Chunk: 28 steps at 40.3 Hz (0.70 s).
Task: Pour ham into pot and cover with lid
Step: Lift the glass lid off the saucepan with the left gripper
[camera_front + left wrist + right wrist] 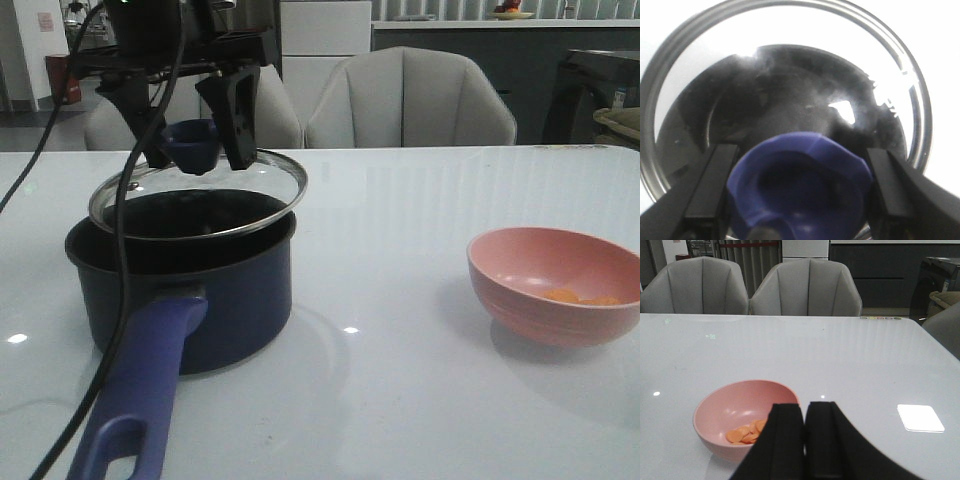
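I see my left tool (193, 140) clamped on the lid's (200, 195) knob, lid tilted on the pot (190, 290), right tool (804, 440) closed, empty, ham (745, 432) in the bowl (715, 415).

Right gripper (805, 440) with fingers pressed together, pink bowl (720, 405) holding orange ham (746, 432), white table (865, 355), grey chairs (807, 287) behind

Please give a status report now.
Left gripper straddles lid knob, lid tilted over pot. Right gripper shut, empty. Ham in pink bowl.
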Tool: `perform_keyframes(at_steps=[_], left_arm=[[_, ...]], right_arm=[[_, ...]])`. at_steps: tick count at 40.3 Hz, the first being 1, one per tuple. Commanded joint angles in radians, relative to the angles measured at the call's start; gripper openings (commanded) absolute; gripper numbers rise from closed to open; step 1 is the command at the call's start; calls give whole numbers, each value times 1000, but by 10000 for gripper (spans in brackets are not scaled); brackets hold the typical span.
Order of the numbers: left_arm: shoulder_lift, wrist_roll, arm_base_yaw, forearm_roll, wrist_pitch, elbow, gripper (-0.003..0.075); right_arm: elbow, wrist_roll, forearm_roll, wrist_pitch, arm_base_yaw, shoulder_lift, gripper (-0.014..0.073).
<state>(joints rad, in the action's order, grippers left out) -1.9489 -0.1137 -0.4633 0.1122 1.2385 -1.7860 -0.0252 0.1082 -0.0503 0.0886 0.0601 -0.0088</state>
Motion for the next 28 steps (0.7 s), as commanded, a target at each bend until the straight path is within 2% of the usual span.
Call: perform_keyframes(at_steps=[1, 7, 14, 28], left_arm=[[57, -7, -4, 4, 18, -39, 227], [57, -7, 4, -57, 46, -39, 227], [71, -9, 42, -44, 43, -39, 227], [161, -7, 201, -94, 48, -28, 227]], right_arm=[[-10, 0, -11, -75, -1, -20, 154], [-10, 0, -11, -75, -1, -20, 154], [-10, 0, -11, -75, -1, -20, 154], [-10, 0, -11, -75, -1, -20, 154]])
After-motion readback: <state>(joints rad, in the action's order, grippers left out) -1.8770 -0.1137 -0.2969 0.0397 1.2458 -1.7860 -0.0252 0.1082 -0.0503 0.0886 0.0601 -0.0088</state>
